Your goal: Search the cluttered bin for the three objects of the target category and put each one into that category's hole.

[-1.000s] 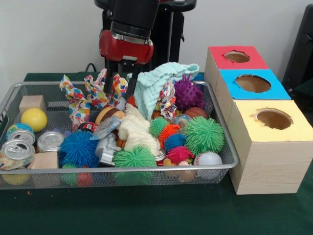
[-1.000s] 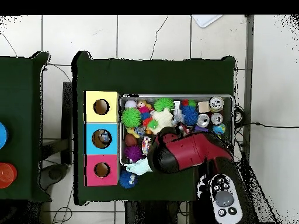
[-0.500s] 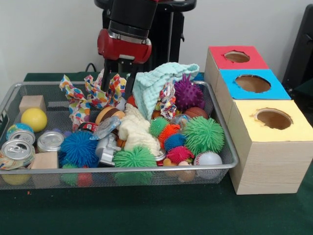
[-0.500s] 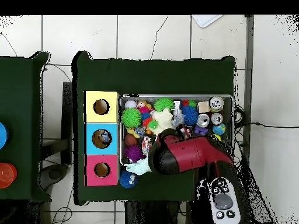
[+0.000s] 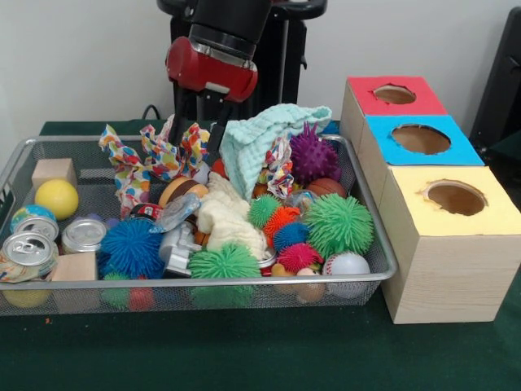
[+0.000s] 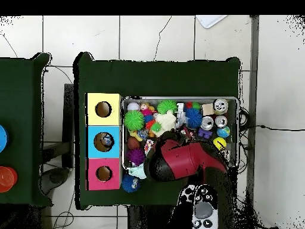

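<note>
We log the gripper (image 5: pixel 196 137), fingers spread and empty, above the confetti cloth (image 5: pixel 155 160) in the wire bin (image 5: pixel 358 213).

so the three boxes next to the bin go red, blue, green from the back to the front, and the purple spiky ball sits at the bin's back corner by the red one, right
One thing is off: the nearest box is yellow-topped, not green. The front view shows the order from back to front as red box, blue box, then yellow. The rest holds: the purple spiky ball does sit at the back corner of the bin nearest the red one.
</note>
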{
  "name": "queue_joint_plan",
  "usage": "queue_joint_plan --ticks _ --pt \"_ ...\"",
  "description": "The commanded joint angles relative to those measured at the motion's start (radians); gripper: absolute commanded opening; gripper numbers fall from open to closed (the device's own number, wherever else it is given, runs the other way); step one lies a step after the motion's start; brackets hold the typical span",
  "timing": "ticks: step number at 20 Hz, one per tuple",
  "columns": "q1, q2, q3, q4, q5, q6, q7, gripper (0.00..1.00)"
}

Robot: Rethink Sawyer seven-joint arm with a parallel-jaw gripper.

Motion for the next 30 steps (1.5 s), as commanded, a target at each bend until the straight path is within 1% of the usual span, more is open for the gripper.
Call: queue_joint_plan --ticks 1,3,4,7,10,13,15,17,19,20,23,27,30 --pt "0.072 0.051 -0.125 -0.110 0.033 -0.129 0.279 1.00" --pt "0.074 0.054 -0.124 -0.104 0.064 -0.163 0.264 1.00" --pt "0.073 0.055 -0.121 -0.104 0.077 -0.161 0.258 1.00" --pt "0.080 0.084 -0.143 -0.099 0.108 -0.211 0.249 1.00" --pt "0.059 0.117 -0.149 -0.094 0.123 -0.284 0.216 1.00" --pt "0.055 0.128 -0.153 -0.100 0.129 -0.299 0.181 1.00" --pt "0.060 0.159 -0.170 -0.115 0.138 -0.331 0.168 1.00" --pt "0.071 0.208 -0.205 -0.136 0.158 -0.380 0.160 1.00" --pt "0.088 0.248 -0.239 -0.159 0.184 -0.400 0.152 1.00" --pt "0.100 0.294 -0.270 -0.180 0.214 -0.419 0.151 1.00" --pt "0.105 0.340 -0.292 -0.192 0.251 -0.426 0.152 1.00" --pt "0.089 0.364 -0.271 -0.188 0.260 -0.415 0.147 1.00" --pt "0.085 0.399 -0.271 -0.188 0.269 -0.430 0.145 1.00"
